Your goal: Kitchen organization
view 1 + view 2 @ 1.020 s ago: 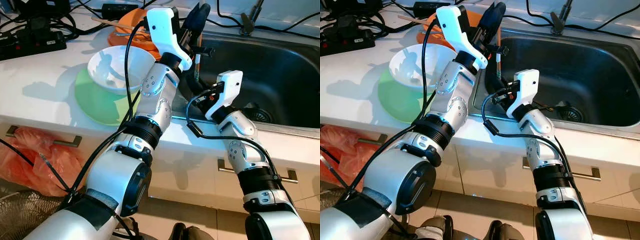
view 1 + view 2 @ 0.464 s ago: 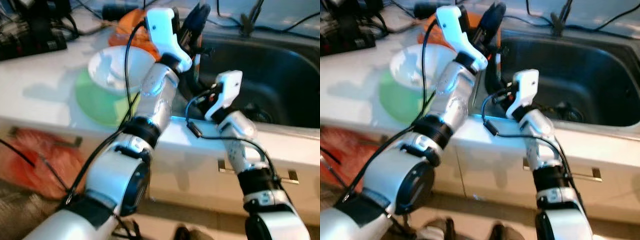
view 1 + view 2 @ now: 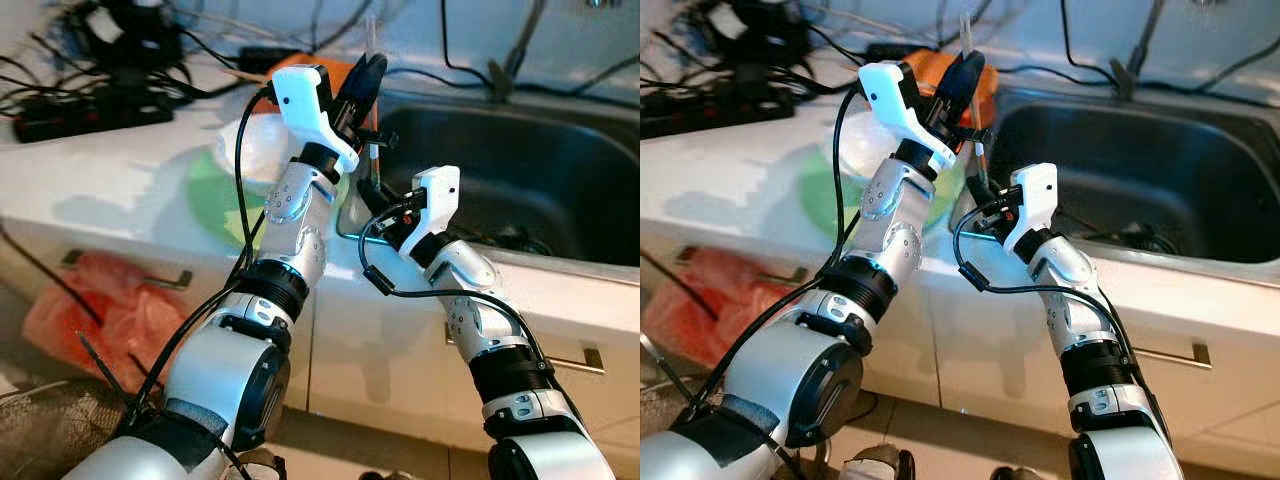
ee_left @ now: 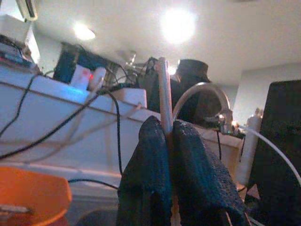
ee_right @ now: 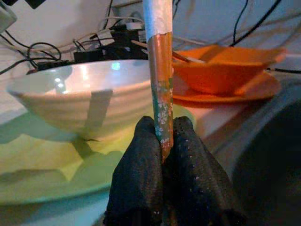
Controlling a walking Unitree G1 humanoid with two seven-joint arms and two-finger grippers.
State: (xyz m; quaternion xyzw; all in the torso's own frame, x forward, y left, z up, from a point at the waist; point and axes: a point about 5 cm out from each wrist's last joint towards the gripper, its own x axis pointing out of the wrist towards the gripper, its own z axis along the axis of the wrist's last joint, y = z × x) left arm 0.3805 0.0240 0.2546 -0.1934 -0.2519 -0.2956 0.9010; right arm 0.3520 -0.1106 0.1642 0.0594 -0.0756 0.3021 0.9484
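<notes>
Both grippers are closed on one chopstick [image 5: 159, 94], which stands almost upright over the edge between the counter [image 3: 110, 180] and the sink [image 3: 520, 170]. The left gripper [image 3: 365, 75] pinches its pale top part, and the right gripper [image 5: 162, 136] clamps the orange, flowered lower part. This looks like a hand-over between the arms. Near it, a white bowl [image 5: 84, 96] sits on a green plate [image 5: 42, 179].

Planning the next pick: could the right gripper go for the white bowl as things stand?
Probably not yet. The right gripper is shut on a chopstick, as is the left gripper. The white bowl sits close and unblocked, on the green plate.
</notes>
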